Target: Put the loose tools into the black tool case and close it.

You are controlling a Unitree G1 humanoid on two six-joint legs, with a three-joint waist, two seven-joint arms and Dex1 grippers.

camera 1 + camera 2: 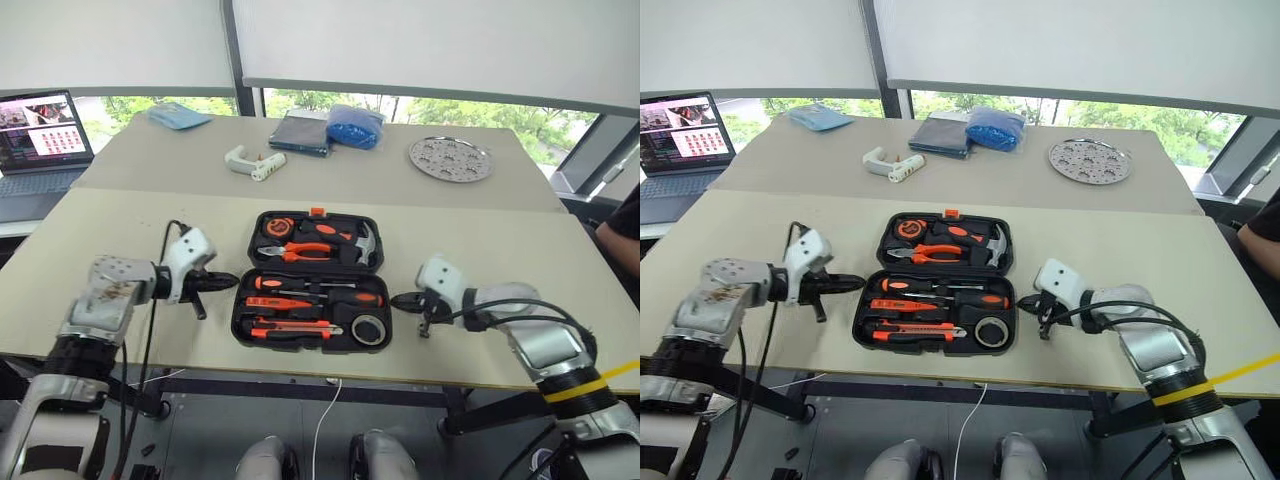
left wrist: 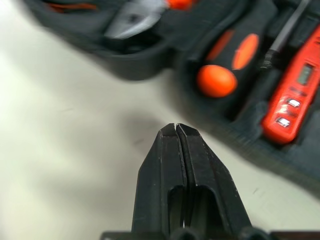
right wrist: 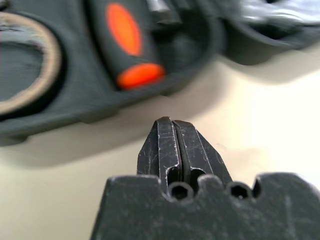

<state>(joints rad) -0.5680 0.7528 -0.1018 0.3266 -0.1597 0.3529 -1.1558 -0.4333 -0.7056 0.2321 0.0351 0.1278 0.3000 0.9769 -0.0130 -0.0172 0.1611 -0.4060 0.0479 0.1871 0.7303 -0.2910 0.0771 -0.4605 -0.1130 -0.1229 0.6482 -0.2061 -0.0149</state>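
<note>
step: close lid | black tool case [image 1: 313, 281] lies open mid-table, tools seated in its recesses | my left gripper [image 1: 229, 281] pinched empty just left of case, right gripper [image 1: 399, 299] pinched empty just right | advice: push the far half over evenly (watch the orange latch [image 1: 317, 211])

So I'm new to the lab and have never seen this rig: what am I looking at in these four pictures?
It is a two-armed humanoid robot at a table. The two wide pictures come from cameras in its head; the two close-ups look along each wrist. Its left hand and right hand are both shut, hold nothing, and sit either side of an open black tool case. The screwdrivers, tester, utility knife and tape roll already lie in its recesses. Farther back are a white pistol-shaped tool, a round metal plate and a laptop.
</note>
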